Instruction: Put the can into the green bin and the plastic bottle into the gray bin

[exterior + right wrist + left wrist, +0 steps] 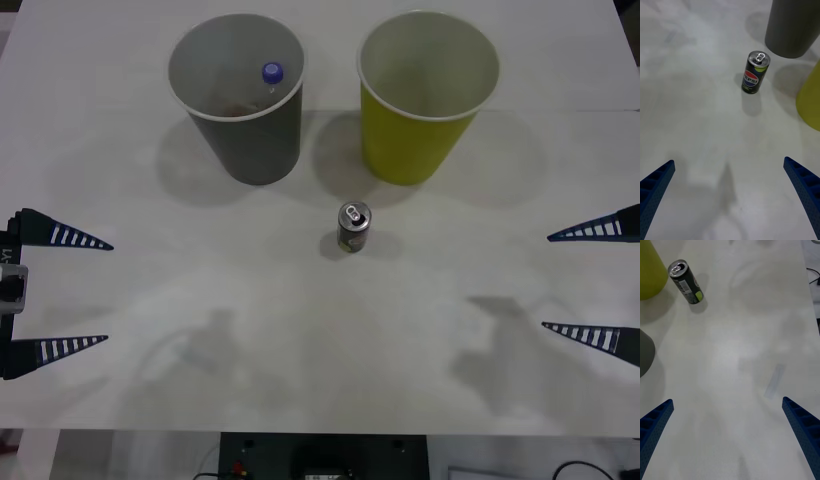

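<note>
The white table (300, 340) is carrying three things; the gray bin (250, 140) is standing upright at its far side, the green bin (410, 150) just beside it; the can (353, 228) is standing upright near both, in front of the gap between them.

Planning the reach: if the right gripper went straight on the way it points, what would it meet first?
Probably the small dark drink can, standing upright ahead of the open right gripper; bare white table lies between. Depth is uncertain.
</note>
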You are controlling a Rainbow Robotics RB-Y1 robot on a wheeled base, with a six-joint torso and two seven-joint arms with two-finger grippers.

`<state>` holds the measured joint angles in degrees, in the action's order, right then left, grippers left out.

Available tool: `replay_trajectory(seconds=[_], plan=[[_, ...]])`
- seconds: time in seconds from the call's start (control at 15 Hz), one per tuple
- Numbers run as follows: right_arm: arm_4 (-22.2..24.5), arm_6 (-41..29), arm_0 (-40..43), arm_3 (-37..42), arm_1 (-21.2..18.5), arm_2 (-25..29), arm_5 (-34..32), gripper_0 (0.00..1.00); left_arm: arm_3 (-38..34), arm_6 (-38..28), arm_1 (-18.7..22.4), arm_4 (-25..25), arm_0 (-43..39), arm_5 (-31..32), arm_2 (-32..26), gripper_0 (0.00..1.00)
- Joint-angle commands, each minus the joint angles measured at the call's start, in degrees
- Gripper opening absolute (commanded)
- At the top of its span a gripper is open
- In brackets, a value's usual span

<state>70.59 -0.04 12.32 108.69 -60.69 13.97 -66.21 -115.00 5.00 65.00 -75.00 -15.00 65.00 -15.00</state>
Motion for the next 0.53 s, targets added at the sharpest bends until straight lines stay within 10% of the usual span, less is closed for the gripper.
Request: replay_trajectory(seconds=[0.07,0.53], plan=[[-1.2,4.9,-0.4,-2.3,3.0,0.0,0.0,1.0,0.0,0.0,0.0,0.0,0.0,0.0,0.0,1.0],[-11.0,18.9,-4.5,-14.6,4.6,-8.7,1.0,1.0,0.0,0.0,0.0,0.0,0.0,0.0,0.0,1.0]])
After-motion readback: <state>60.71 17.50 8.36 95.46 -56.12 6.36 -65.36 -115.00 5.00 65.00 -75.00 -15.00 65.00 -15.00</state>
